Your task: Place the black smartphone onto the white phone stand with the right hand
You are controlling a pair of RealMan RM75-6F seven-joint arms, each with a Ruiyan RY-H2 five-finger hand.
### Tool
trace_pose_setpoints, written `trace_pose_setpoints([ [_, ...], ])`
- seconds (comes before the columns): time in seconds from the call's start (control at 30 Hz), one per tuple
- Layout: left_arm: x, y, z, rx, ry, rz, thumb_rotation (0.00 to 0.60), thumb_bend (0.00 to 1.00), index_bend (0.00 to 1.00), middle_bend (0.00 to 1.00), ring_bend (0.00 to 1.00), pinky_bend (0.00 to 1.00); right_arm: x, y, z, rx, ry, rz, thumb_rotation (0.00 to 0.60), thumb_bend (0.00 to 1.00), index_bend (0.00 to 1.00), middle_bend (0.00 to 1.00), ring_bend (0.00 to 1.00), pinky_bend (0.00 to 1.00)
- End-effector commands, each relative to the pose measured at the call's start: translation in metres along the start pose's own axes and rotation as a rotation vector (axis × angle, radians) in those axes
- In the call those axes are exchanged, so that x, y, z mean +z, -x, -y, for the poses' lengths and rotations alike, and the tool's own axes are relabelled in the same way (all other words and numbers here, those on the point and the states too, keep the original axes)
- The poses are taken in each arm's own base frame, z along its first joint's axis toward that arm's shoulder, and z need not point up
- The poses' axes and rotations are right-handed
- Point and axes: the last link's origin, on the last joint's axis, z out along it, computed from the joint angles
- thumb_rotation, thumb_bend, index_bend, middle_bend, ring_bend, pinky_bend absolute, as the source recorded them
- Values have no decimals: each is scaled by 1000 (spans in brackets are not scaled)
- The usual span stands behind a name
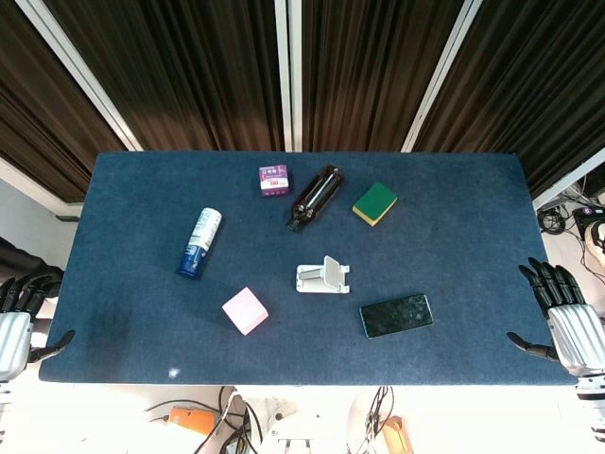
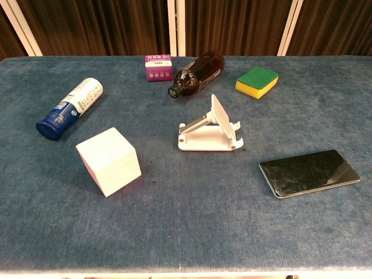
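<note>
The black smartphone (image 1: pixel 397 315) (image 2: pixel 308 172) lies flat on the blue table, screen up, near the front right. Just left and behind it stands the white phone stand (image 1: pixel 322 276) (image 2: pixel 211 127), its backrest tilted up and nothing on it. My right hand (image 1: pixel 564 316) hangs off the table's right edge, fingers spread and holding nothing, well right of the phone. Off the left edge, my left hand (image 1: pixel 21 312) is likewise open with nothing in it. Neither hand shows in the chest view.
A pink-white cube (image 1: pixel 245 310) (image 2: pixel 108 160) sits left of the stand. Further back lie a blue-capped spray can (image 1: pixel 199 243) (image 2: pixel 69 108), a purple box (image 1: pixel 274 179) (image 2: pixel 158 67), a brown bottle (image 1: pixel 316 196) (image 2: pixel 197 72) and a green-yellow sponge (image 1: pixel 375 203) (image 2: pixel 257 81).
</note>
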Motion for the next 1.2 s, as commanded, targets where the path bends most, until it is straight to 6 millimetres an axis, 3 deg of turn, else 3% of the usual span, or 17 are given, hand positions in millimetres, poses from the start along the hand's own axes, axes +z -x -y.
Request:
trace_pose_setpoints([
  [0.03, 0, 2, 0, -4, -1, 5, 600, 124, 196, 139, 61, 0, 1, 2, 1, -1, -4, 11, 600, 240, 0, 41, 0, 0],
  [0.13, 0, 3, -1, -5, 2, 10, 600, 123, 196, 138, 61, 0, 4, 5, 6, -4, -21, 27, 600, 240, 0, 42, 0, 23],
  [0.27, 1, 6, -3, -7, 9, 12, 600, 123, 196, 139, 61, 0, 18, 19, 30, -15, -101, 82, 600, 240, 0, 61, 0, 131],
  [0.5, 3, 12, -8, -10, 31, 17, 600, 123, 196, 139, 61, 0, 54, 71, 84, -114, -187, 317, 600, 240, 13, 70, 0, 97],
  [0.73, 2, 17, -6, -11, 26, 30, 600, 123, 196, 139, 61, 0, 79, 116, 132, -144, -240, 422, 600, 242, 186, 26, 0, 24],
  [0.93, 2, 20, -2, -10, 14, 39, 600, 123, 196, 139, 60, 0, 87, 133, 151, -170, -250, 466, 600, 261, 207, 25, 0, 12],
  [1.2, 1, 22, -1, -14, 10, 45, 600, 123, 196, 139, 61, 0, 101, 141, 169, -180, -255, 512, 600, 296, 244, 26, 0, 7],
])
